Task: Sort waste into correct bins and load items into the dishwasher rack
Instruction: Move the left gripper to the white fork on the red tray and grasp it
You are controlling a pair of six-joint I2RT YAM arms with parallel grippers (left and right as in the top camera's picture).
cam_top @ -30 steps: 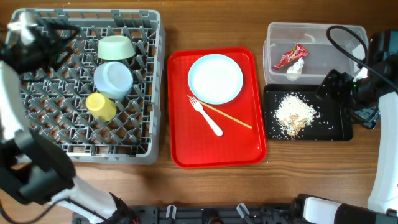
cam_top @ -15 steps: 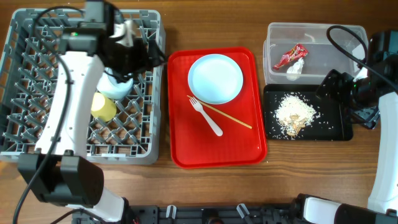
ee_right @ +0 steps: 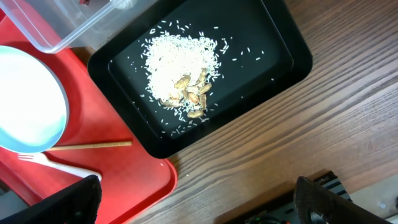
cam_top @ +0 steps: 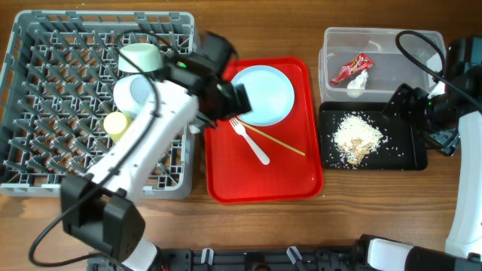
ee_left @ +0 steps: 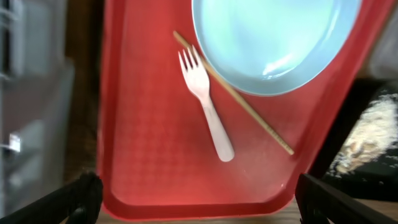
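Wooden tabletop [cam_top: 339,226] carries a red tray [cam_top: 226,173] holding the plate [cam_top: 263,94], fork [cam_top: 252,143] and chopstick [cam_top: 280,141]. Left gripper [cam_top: 230,99] hovers over that tray's upper-left edge, jaws spread wide and empty. Right gripper [ee_right: 196,202], likewise spread and empty, hangs right of it by the black tray [ee_right: 273,56].

The left gripper [cam_top: 238,98] hangs over the red tray [cam_top: 226,169] beside the pale blue plate [cam_top: 265,92]; white fork [cam_top: 253,143] and chopstick [cam_top: 280,141] lie nearby.

left arm [cam_top: 147,143]: white link shells, black joints and wrist block, thin black cable [cam_top: 147,113] run along it. right arm [cam_top: 467,188]: same white/black, black cable looping above. fingers [ee_left: 78,196] plain black.
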